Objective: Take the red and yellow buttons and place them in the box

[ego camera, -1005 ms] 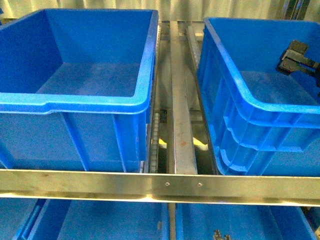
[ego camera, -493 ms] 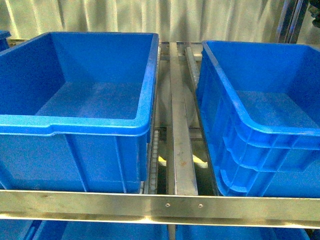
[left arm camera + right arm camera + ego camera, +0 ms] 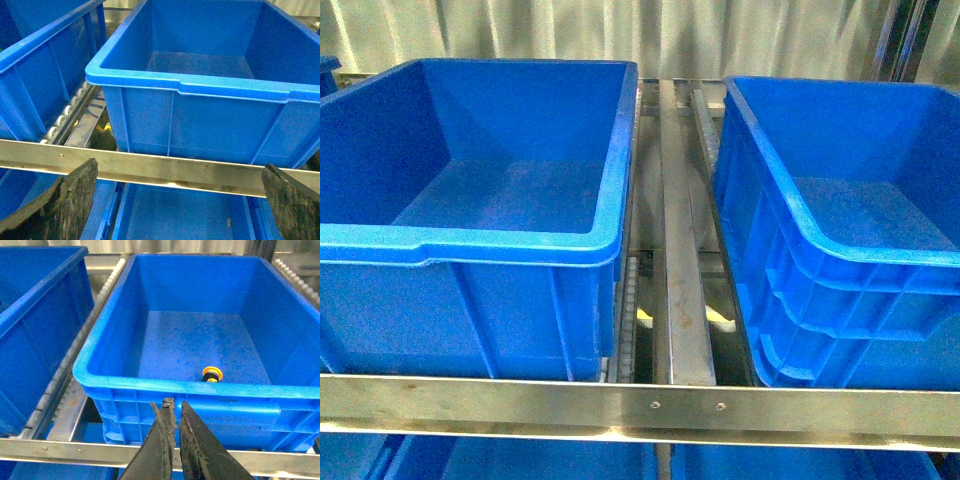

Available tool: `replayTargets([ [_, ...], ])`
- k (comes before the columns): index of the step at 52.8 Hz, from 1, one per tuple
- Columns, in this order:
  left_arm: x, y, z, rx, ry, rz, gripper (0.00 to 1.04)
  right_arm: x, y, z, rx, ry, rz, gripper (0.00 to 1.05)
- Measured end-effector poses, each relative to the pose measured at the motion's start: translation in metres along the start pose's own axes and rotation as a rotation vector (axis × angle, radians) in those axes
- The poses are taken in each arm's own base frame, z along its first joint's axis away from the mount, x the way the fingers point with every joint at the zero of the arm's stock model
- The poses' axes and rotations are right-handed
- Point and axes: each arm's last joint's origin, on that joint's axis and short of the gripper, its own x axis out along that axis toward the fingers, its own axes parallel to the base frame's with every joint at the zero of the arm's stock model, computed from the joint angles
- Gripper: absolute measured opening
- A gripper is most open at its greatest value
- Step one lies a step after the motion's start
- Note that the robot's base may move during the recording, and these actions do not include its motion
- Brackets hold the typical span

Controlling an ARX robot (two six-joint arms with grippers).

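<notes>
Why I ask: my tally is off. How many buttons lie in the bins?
1. A yellow-capped button lies on the floor of the right blue bin, close to its near wall, shown only in the right wrist view. Others may hide behind bin walls.

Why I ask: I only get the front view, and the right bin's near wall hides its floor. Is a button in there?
Observer: Yes, the right wrist view shows one yellow-capped button on the right bin's floor, close to the near wall.
Operator: Is the right pincer holding anything?
Observer: No, the right pincer looks shut, nothing between its fingers.
Operator: And the left?
Observer: The left pincer is open and empty, facing the left bin.
</notes>
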Motion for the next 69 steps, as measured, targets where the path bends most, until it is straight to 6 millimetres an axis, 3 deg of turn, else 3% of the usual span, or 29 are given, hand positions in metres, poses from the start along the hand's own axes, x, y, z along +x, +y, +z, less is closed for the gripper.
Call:
replayTargets([
  [38,0.000,0.000,0.000,0.000,0.000,0.000,0.97,-0.024,-0.045,-0.034,0.005,-0.008,-0.004,0.04],
  [69,0.000,0.000,0.000,0.000,0.000,0.000,0.97,-0.039,-0.046,-0.042,0.005,-0.004,-0.014,0.04],
])
